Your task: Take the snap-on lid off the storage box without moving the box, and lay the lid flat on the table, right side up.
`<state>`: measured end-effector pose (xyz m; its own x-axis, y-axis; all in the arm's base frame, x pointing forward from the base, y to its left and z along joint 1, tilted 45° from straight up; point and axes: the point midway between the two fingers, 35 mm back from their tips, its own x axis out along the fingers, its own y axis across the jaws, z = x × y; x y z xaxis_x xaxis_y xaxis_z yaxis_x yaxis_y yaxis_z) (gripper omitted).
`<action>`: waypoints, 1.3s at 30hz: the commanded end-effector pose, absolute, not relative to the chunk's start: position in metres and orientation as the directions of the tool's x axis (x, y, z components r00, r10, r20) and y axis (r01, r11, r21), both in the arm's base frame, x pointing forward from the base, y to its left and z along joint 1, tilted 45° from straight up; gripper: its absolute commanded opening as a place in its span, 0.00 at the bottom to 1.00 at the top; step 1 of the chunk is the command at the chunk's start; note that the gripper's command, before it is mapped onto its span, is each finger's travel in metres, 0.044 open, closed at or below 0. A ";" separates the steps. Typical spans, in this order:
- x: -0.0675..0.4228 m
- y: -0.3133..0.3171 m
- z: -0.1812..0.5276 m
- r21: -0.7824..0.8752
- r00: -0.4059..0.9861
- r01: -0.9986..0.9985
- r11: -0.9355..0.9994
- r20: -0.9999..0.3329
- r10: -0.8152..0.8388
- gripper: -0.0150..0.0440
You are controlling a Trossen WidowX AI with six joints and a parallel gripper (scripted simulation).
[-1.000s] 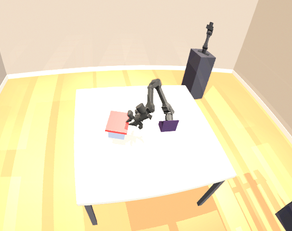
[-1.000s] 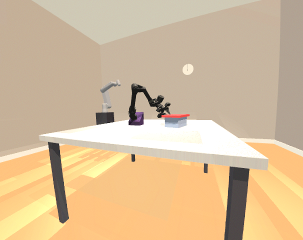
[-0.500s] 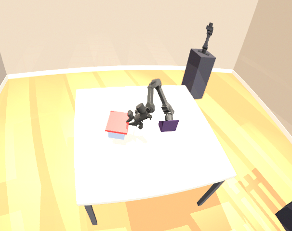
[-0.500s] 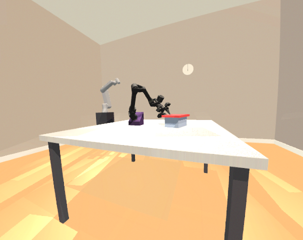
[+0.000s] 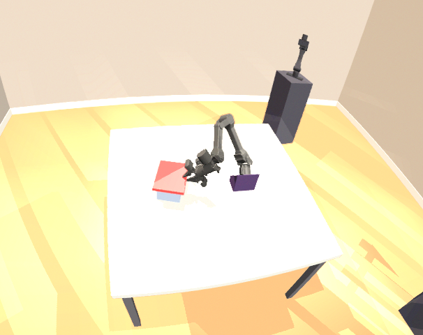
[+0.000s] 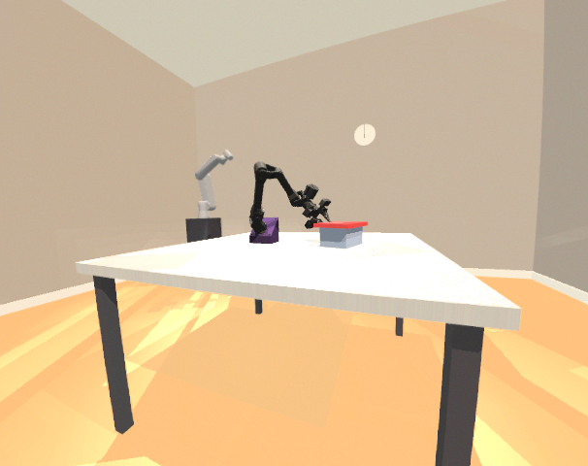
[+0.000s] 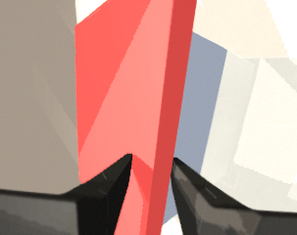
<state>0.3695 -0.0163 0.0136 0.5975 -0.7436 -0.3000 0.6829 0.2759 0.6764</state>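
A flat red lid [image 5: 170,176] [image 6: 341,224] [image 7: 128,113] sits on top of a pale blue-grey storage box [image 5: 168,196] [image 6: 341,237] [image 7: 199,108] on the white table [image 5: 211,245] [image 6: 304,273]. My gripper [image 5: 186,174] [image 6: 326,217] [image 7: 151,161] reaches the lid from its right side in the top view. It is shut on the lid's near edge: in the wrist view one finger lies on the top face and the other against the rim.
The arm stands on a purple base block [image 5: 244,182] [image 6: 265,231] to the right of the box. A dark pedestal [image 5: 287,104] with a second arm stands off the table's far right corner; it also shows in the exterior view [image 6: 203,229].
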 end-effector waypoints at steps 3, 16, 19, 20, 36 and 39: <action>0.370 -0.013 0.016 0.681 0.599 0.678 0.276 -0.295 -0.744 0.25; 0.370 -0.012 0.018 0.681 0.599 0.678 0.276 -0.295 -0.744 0.25; 0.370 -0.011 0.018 0.681 0.599 0.678 0.276 -0.295 -0.744 0.25; 0.370 -0.011 0.019 0.681 0.599 0.678 0.276 -0.295 -0.744 0.25; 0.370 -0.009 0.021 0.681 0.599 0.678 0.276 -0.295 -0.744 0.25; 0.371 -0.008 0.021 0.681 0.599 0.678 0.276 -0.295 -0.744 0.25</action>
<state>0.3699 -0.0108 0.0190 0.5975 -0.7433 -0.3009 0.6833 0.2755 0.6762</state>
